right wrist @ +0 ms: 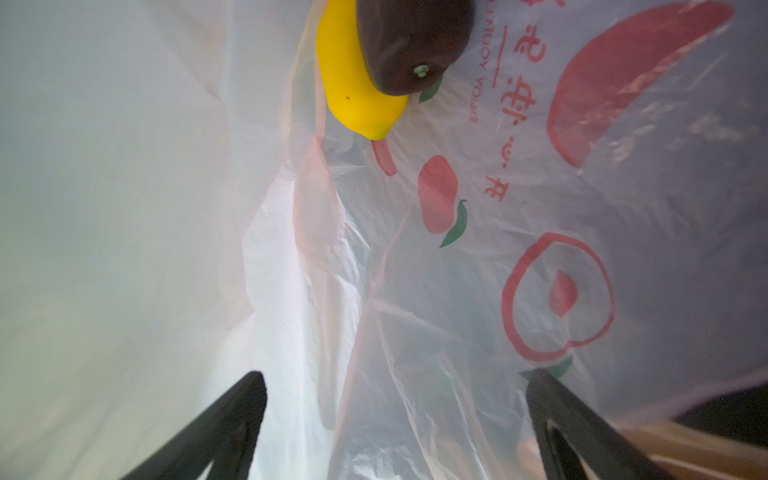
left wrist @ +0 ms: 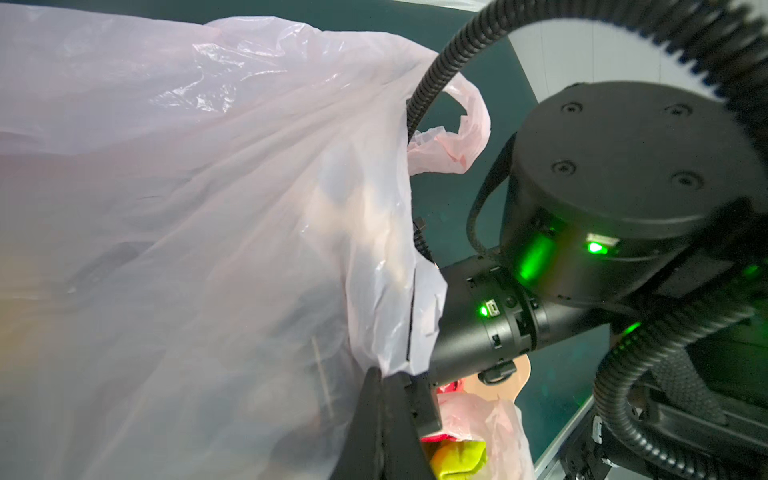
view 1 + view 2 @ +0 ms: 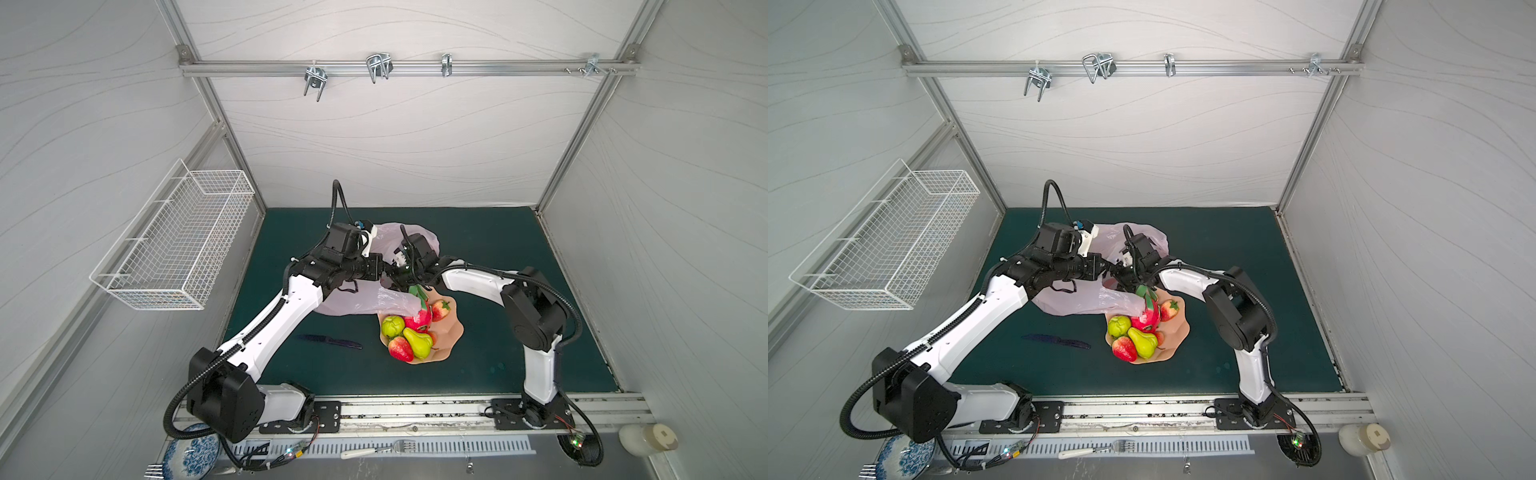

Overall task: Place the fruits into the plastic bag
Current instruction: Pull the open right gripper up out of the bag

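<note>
The pale-pink plastic bag lies on the green mat, its mouth lifted between both arms. My left gripper is shut on the bag's rim. My right gripper reaches inside the bag, open, with nothing between its fingers. Deeper in the bag lie a yellow lemon and a dark brown-purple fruit. In the peach bowl sit the dragon fruit, a knobbly green fruit, a green pear and two strawberries. Part of the bag drapes over the bowl's far edge.
A dark knife lies on the mat left of the bowl. A white wire basket hangs on the left wall. A patterned plate, a fork and a pale bottle sit on the front ledge.
</note>
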`<state>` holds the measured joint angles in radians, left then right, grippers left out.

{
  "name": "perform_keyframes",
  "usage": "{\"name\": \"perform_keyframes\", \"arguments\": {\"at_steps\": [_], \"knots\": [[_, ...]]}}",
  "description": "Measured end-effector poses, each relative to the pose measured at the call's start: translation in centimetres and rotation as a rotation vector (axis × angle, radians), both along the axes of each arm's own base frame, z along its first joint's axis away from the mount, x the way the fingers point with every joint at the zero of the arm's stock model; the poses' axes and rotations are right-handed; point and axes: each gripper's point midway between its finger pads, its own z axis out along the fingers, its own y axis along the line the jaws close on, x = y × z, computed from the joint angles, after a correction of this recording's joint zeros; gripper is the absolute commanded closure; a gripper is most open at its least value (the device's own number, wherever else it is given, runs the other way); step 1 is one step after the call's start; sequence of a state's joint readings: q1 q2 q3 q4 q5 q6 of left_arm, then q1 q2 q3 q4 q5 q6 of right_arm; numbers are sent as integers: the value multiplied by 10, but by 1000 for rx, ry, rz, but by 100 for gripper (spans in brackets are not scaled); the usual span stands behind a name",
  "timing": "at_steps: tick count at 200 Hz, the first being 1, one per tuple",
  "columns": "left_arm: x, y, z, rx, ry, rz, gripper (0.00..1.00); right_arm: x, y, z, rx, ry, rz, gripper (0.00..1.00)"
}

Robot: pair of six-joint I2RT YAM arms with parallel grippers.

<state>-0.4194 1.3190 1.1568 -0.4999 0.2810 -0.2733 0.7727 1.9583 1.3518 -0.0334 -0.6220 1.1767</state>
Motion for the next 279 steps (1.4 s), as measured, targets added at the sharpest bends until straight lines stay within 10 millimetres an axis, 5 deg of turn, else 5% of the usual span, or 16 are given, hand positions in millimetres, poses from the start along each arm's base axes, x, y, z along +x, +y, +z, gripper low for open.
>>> {"name": "perform_keyframes", "arguments": {"at_steps": [108, 190, 279], "knots": [[4, 9, -4, 18, 8, 33, 100, -10, -48, 48, -52, -168, 30, 1], [5, 9, -5, 19, 11, 33, 100, -19, -104, 84, -168, -335, 8, 1], [3, 10, -5, 20, 14, 32, 100, -39, -163, 74, -421, -463, 54, 1]]}}
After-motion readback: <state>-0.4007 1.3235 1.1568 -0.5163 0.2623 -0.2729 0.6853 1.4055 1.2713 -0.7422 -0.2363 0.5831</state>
